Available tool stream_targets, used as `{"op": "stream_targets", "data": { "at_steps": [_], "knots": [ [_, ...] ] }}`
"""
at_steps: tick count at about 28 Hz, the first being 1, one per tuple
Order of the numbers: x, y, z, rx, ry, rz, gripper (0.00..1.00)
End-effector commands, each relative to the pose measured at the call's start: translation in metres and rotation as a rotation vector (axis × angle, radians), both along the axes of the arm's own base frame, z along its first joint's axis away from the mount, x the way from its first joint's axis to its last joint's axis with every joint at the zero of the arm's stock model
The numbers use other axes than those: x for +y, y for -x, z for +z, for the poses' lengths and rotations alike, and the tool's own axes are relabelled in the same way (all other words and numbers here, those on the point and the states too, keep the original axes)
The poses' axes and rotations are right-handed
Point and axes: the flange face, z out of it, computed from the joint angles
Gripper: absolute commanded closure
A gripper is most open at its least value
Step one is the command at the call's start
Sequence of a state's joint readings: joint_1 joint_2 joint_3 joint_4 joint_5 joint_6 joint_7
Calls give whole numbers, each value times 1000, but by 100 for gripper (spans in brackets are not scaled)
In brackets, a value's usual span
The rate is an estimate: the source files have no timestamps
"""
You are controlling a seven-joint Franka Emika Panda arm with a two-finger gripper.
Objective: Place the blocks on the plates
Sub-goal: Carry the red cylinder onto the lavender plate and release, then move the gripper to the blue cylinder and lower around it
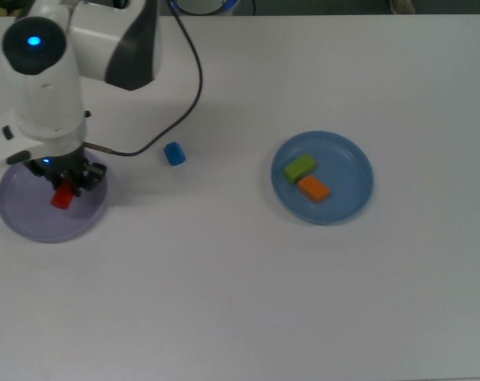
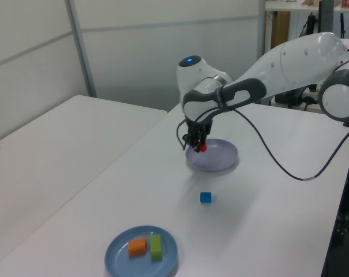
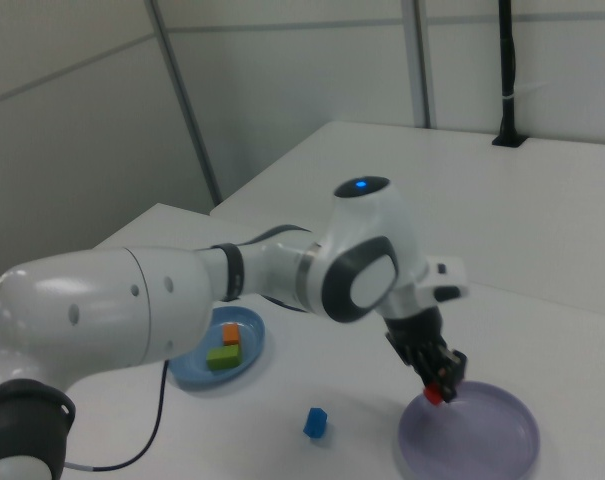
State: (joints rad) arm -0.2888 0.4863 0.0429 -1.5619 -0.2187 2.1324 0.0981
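1. The white arm reaches over the lavender plate (image 1: 33, 218), which sits at the top view's left on the white table (image 1: 240, 302).
2. Its hand (image 1: 64, 193) is clenched on the red cylinder (image 1: 62, 198), held between the two fingers above the plate's surface; in the right view the red piece hangs just over the plate's far rim.
3. The cylinder does not touch the plate but floats above it.
4. The short blue block (image 1: 174, 154) lies on the bare table between the two plates, nearer the lavender one, and well apart from the hand.
5. The blue plate (image 1: 347, 155) sits at the top view's right, holding the lime-green block (image 1: 300, 167) and the orange block (image 1: 313, 189) side by side, touching or nearly so.
6. A black cable (image 1: 188, 71) trails from the arm across the table, curving past the blue block.
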Motion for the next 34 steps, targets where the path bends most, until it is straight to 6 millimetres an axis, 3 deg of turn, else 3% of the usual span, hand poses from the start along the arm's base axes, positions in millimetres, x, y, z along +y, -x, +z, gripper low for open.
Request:
{"op": "stream_targets", "data": {
  "at_steps": [1, 5, 9, 14, 15, 18, 20, 23, 30, 34],
  "knots": [
    [-23, -5, -28, -50, -10, 14, 82],
    [-54, -5, -31, -146, 0, -20, 82],
    [-56, -5, -31, -149, -2, -29, 80],
    [-55, -5, -36, -143, -2, -27, 64],
    [-53, -5, -37, -140, -4, -25, 58],
    [-53, -4, -39, -137, -4, -26, 28],
    [-51, -5, -40, -135, -4, -23, 26],
    [-48, -3, -45, -122, -9, -22, 0],
    [-41, 13, -32, -50, -30, -20, 0],
    [-14, 18, -25, 33, -128, 28, 0]
  ]
}}
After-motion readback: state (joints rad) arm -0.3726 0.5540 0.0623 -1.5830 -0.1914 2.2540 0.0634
